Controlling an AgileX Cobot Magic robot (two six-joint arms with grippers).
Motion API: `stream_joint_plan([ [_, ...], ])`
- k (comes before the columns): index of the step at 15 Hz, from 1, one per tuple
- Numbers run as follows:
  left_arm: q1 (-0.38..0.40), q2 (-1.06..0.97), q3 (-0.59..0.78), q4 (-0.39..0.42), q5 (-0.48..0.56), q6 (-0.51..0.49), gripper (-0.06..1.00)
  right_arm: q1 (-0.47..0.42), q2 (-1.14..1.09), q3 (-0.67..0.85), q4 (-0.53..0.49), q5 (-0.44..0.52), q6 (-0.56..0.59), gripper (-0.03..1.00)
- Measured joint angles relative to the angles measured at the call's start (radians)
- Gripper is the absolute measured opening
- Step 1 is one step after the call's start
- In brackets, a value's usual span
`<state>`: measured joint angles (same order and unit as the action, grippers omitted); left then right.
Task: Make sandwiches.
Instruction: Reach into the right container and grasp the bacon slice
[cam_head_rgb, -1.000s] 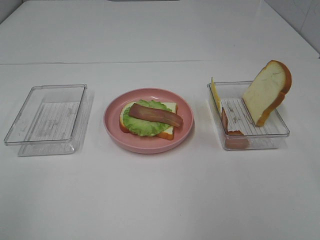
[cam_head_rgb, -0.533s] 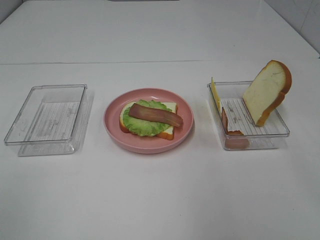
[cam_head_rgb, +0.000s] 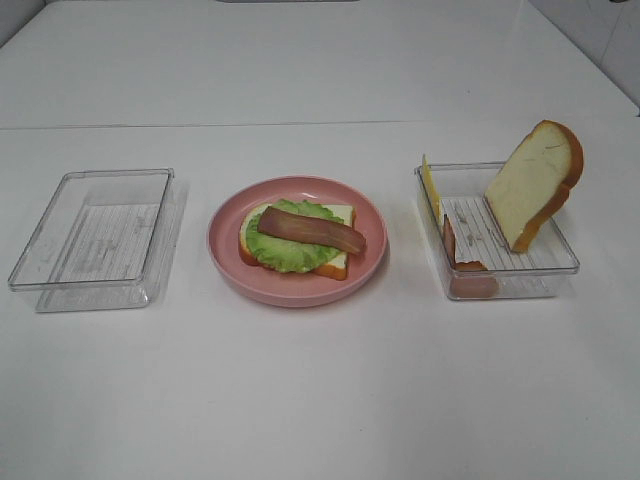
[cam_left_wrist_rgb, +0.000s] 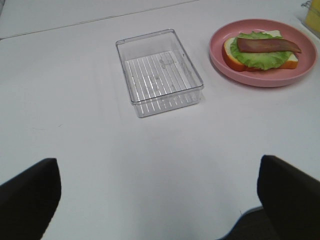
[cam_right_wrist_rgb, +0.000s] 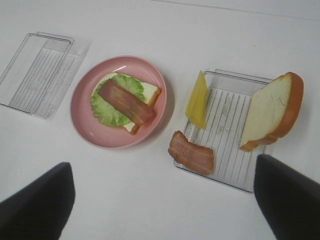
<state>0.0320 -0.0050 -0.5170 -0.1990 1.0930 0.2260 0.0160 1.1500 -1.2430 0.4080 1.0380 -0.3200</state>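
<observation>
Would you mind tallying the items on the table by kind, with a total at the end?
Bread slices: 2
Lettuce leaf: 1
Bacon strips: 2
Cheese slice: 1
Pink plate: 1
Clear containers: 2
Total: 9

A round pink plate (cam_head_rgb: 222, 250) sits at the middle of the white table (cam_head_rgb: 320, 400). A clear ribbed box (cam_head_rgb: 95, 240) lies at its 9 o'clock and a second clear box (cam_head_rgb: 520, 285) at its 3 o'clock, both apart from it.
</observation>
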Motion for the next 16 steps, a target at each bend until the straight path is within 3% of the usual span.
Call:
stream_joint_plan([
  [2, 0.066, 0.000, 0.000, 0.000, -0.010, 0.000, 0.99, 0.000, 0.000, 0.000, 0.007, -0.025, 0.000, 0.93],
  [11, 0.080, 0.000, 0.000, 0.000, -0.010, 0.000, 0.99, 0.014, 0.184, -0.077, -0.025, -0.023, 0.038, 0.93],
  [12, 0.080, 0.000, 0.000, 0.000, -0.010, 0.000, 0.99, 0.042, 0.211, -0.098, -0.061, -0.007, 0.062, 0.93],
  [13, 0.080, 0.000, 0.000, 0.000, -0.010, 0.000, 0.99, 0.118, 0.275, -0.126, -0.197, 0.015, 0.144, 0.93],
  [14, 0.080, 0.000, 0.000, 0.000, -0.010, 0.000, 0.99, 0.158, 0.310, -0.128, -0.264, 0.023, 0.193, 0.93],
  [16, 0.080, 0.000, 0.000, 0.000, -0.010, 0.000, 0.99, 0.196, 0.373, -0.128, -0.311, 0.036, 0.255, 0.93],
])
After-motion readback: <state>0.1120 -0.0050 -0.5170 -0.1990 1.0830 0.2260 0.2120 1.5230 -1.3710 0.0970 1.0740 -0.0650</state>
